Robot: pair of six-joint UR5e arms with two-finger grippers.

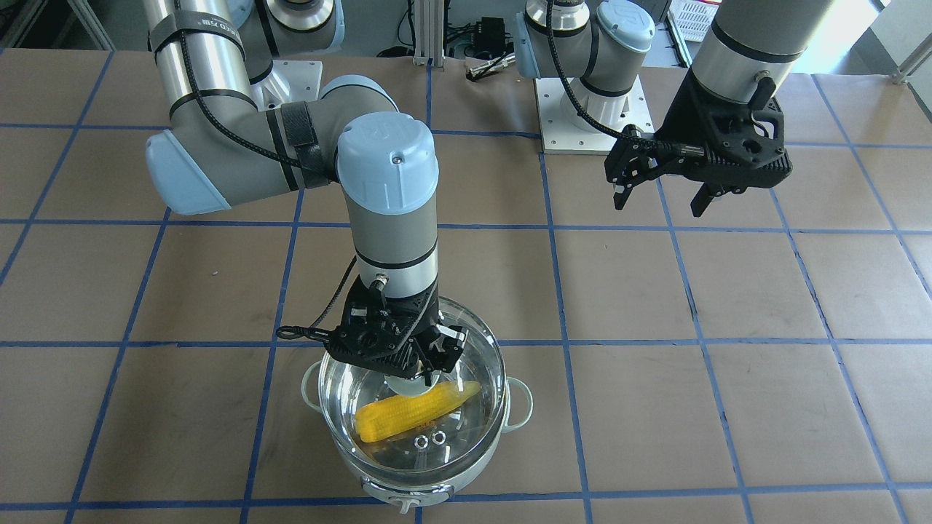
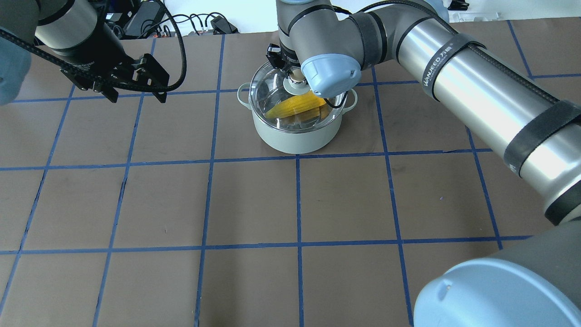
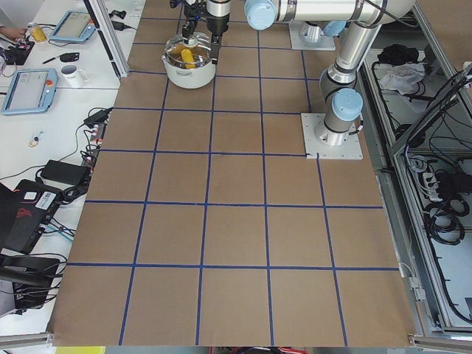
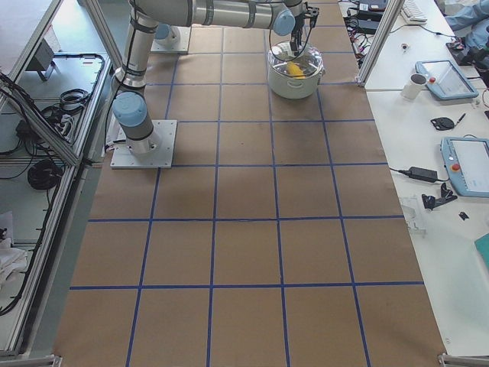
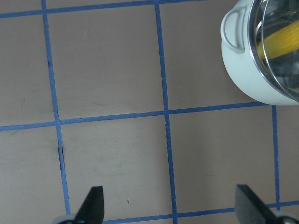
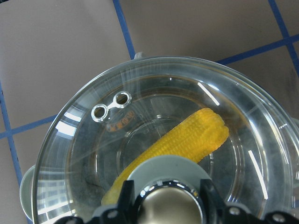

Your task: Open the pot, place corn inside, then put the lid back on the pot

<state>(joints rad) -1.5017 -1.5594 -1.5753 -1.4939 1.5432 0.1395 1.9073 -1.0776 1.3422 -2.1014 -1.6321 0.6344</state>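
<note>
One corn (image 1: 415, 411) lies slantwise inside the pot (image 2: 295, 138), seen through the glass lid (image 1: 473, 342); the lid covers the pot's mouth, though whether it sits fully on the rim I cannot tell; the right gripper (image 1: 422, 375) points straight down, its fingers clamped on the lid's knob (image 6: 169, 205) from both sides; the left gripper (image 1: 660, 206) hangs above the table (image 1: 728, 407), well apart from the pot, jaws wide apart and empty.
</note>
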